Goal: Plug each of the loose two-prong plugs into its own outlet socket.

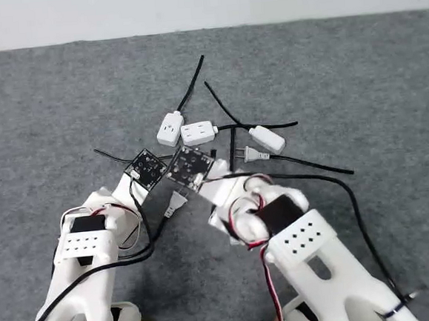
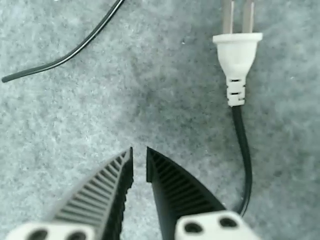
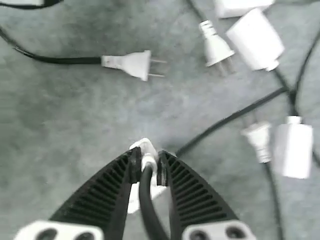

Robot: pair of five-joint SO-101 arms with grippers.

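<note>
From above, a cluster of white plastic outlet sockets (image 1: 198, 133) lies mid-way across the grey felt mat (image 1: 372, 81). A loose white two-prong plug on a black cord (image 1: 245, 154) rests just beside them. Both arms angle in toward this cluster, probably so that plugs and sockets are within reach of either.

At the left wrist, the left gripper (image 2: 139, 156) hangs just over the mat with its black ribbed jaws almost together – a thin slit, nothing in it. A white moulded plug with bare prongs (image 2: 236, 50) lies near, off to one side, untouched.

At the right wrist, the right gripper (image 3: 147, 161) is clamped on a small white plug body (image 3: 145, 148) – its black cord runs back between the jaws. That grip likely aims the plug's front at a rounded white socket block (image 3: 255, 37) ahead.
</note>
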